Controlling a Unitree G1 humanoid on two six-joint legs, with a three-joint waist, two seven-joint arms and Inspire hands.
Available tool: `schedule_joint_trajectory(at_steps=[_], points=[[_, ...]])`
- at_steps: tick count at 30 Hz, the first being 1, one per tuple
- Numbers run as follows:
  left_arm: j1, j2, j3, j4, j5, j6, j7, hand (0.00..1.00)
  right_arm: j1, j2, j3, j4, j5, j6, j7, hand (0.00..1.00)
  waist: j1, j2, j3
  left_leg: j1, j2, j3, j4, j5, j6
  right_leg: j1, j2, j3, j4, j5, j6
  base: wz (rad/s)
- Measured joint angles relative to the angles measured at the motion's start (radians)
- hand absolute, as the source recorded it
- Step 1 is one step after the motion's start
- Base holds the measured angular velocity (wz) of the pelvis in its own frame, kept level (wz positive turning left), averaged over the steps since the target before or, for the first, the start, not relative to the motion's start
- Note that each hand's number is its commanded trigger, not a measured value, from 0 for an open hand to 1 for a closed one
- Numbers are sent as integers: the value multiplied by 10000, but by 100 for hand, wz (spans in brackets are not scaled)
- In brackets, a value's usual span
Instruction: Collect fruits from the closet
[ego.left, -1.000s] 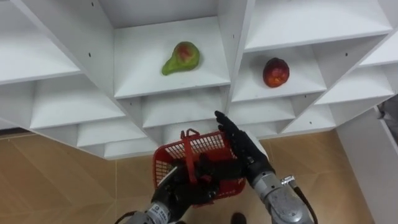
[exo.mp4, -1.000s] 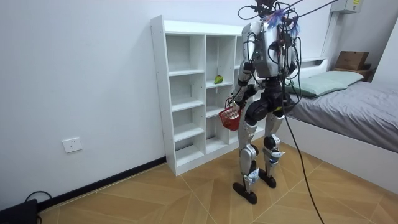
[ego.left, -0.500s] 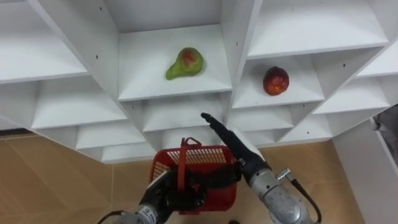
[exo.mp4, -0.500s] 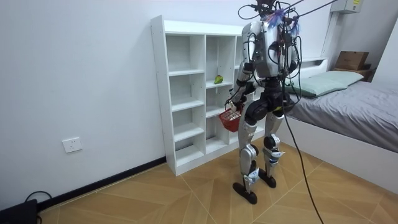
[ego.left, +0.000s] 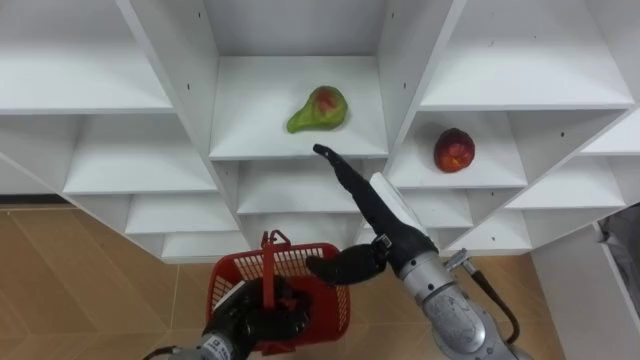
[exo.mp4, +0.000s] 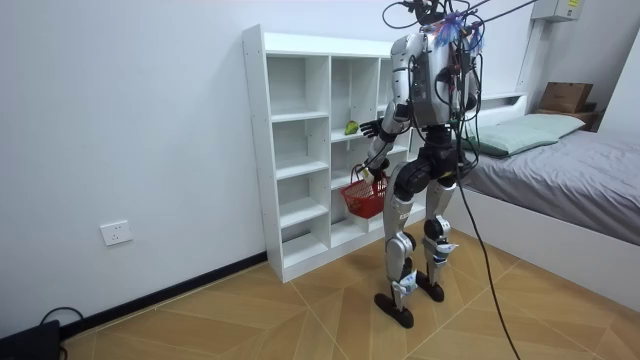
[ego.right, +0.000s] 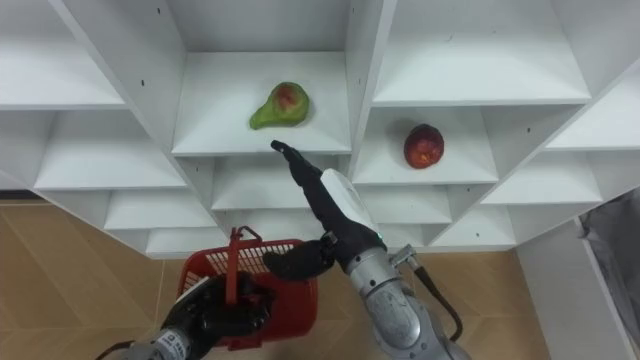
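Pear (ego.left: 318, 109), green with a red blush, lies on its side on a shelf in the middle column of the white closet (ego.left: 250, 110), fat end toward the right, neck toward the left. A red fruit (ego.left: 453, 149) sits alone in the neighbouring compartment to the right, well apart. Right hand (ego.left: 378, 218) is stretched toward the pear, fingers straight and released, thumb splayed low, holding nothing; its fingertips (ego.left: 322, 151) show just below the pear, near the shelf's front edge, not touching the fruit. Left hand (ego.left: 250, 322) is clenched on the upright handle (ego.left: 268, 272) of the red basket (ego.left: 300, 254), held low before the lower shelves; no fruit is visible in the basket. In the room view the robot stands upright, close in front of the closet, with a bed (exo.mp4: 560, 160) at the room view's right. Step in hand looks like the reach for the pear. To do it well: lift the fingertips clear of the shelf edge first, go in over the board, wrap the fat end rather than the thin neck, and bring the thumb up before closing. A nudge from straight fingers would likely roll it deeper. Keep the basket level and close under the shelf so the drop is short.
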Motion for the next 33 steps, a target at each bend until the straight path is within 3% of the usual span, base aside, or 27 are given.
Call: schedule_joint_trajectory(at_steps=[8, 13, 18, 26, 33], points=[[-5, -72, 237, 669, 375, 17, -58, 100, -88, -10, -334, -370, -615, -15, -675, 0, 20, -84, 36, 28, -1, -77, -7, -1, -2, 122, -7, -102, -27, -9, 2, 2], [-29, -33, 285, 736, 382, 18, -182, 100, -365, -79, -413, -369, -586, -16, -702, 0, 127, -271, 114, 29, -1, -118, 11, 4, -10, 132, -8, -114, -28, -11, -2, 1], [-81, 12, 441, 916, 378, 19, -186, 100, -944, -74, -480, -374, -308, -41, -852, 0, 178, -485, 100, 4, -5, -171, 29, 4, -11, 138, -17, -165, -41, -13, -5, 3], [-154, 280, 460, 916, 375, 20, -185, 100, -1637, -332, -726, -467, -232, -359, -1399, 0, 213, -542, 108, 32, -6, -307, 32, 3, -17, 282, -14, -355, -155, -10, -7, 5], [-181, 360, 538, 933, 355, 23, -213, 100, -2165, -453, -828, -467, -255, -390, -1808, 0, 280, -860, 110, 10, -4, -377, 22, 8, -26, 288, -10, -425, -156, -7, -11, 1]])
